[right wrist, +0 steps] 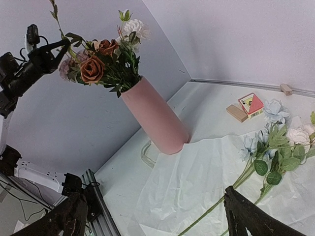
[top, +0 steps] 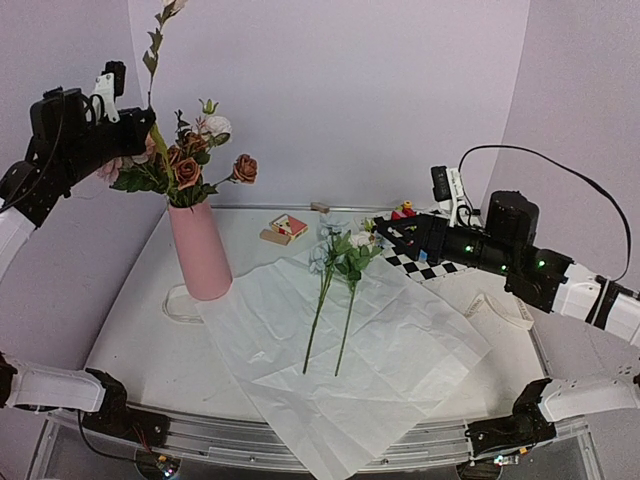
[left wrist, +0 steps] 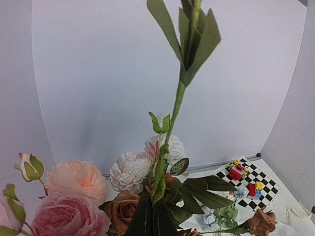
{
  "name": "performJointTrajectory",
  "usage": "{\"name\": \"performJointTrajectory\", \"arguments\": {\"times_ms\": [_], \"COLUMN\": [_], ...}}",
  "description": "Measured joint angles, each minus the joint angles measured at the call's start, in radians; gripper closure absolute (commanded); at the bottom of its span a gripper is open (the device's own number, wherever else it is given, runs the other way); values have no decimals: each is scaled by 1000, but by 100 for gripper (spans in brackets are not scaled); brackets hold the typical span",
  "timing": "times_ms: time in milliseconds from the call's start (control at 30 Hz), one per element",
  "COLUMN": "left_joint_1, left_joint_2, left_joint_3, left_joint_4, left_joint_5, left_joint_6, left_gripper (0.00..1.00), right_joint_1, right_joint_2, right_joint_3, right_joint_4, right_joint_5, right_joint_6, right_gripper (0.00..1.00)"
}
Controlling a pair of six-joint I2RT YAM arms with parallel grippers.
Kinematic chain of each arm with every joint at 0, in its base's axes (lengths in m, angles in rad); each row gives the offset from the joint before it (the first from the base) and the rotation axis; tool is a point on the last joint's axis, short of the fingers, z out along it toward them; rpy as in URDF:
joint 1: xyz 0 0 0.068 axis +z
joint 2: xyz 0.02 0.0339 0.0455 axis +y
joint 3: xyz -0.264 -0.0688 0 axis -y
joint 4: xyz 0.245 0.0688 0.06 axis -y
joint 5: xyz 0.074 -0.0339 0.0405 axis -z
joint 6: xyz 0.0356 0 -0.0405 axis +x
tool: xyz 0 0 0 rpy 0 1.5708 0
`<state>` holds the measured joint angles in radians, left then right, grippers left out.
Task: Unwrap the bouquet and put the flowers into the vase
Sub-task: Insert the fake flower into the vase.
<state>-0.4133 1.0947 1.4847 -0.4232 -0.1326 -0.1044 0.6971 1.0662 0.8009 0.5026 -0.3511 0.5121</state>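
Left gripper [top: 150, 128] recorded clenched on a leafy stem [top: 158, 60], high at the far left of the scene; in the left wrist view the dark fingers [left wrist: 147, 221] are pressed together on the stem's lower part, and the stem is seen rising nearly upright above them; the stem's foot is lost in the bunch of roses [top: 190, 165] directly below the grip, so whether it reaches the vase mouth cannot be told; the bunch, in pink, white and rust-brown, is held in the vase [top: 200, 250], a pink cylinder standing upright on the left of the table [top: 130, 330], its base just touching the left edge of the paper [top: 330, 380]; the paper is spread flat and crinkled across the middle of the table, one corner hanging over the near edge; two loose flowers [top: 335, 300] are laid on the paper side by side, pale blue and white blooms toward the far side, stems pointing near; right gripper [top: 385, 228] noted released, jaws spread wide with nothing between them, held just right of those blooms and over the left end of the checkered mat [top: 428, 265]; small toy blocks [top: 403, 212] are seen at the mat's far edge; a small card box [top: 288, 226] is lying beyond the paper, between the vase and the blooms.
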Motion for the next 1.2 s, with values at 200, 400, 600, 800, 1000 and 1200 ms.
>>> {"name": "performJointTrajectory", "arguments": {"times_ms": [200, 400, 600, 800, 1000, 1200], "left_joint_1": [0, 0, 0, 0, 0, 0], "left_joint_2": [14, 54, 86, 104, 106, 101], "left_joint_3": [86, 136, 139, 139, 134, 26], "left_joint_4": [-28, -41, -61, -95, -100, -29], "left_joint_5": [-2, -28, -40, -57, -76, -105], "left_joint_6": [-36, -85, -108, -114, -111, -95], "left_gripper": [100, 100, 100, 100, 100, 100], "right_joint_1": [0, 0, 0, 0, 0, 0], "right_joint_2": [2, 2, -8, -31, -43, -48], "right_joint_3": [0, 0, 0, 0, 0, -5], "right_joint_4": [0, 0, 0, 0, 0, 0], "right_joint_5": [0, 0, 0, 1, 1, 1], "right_joint_6": [-3, -4, -4, -7, -8, -7], "right_gripper": [3, 3, 3, 3, 3, 3]}}
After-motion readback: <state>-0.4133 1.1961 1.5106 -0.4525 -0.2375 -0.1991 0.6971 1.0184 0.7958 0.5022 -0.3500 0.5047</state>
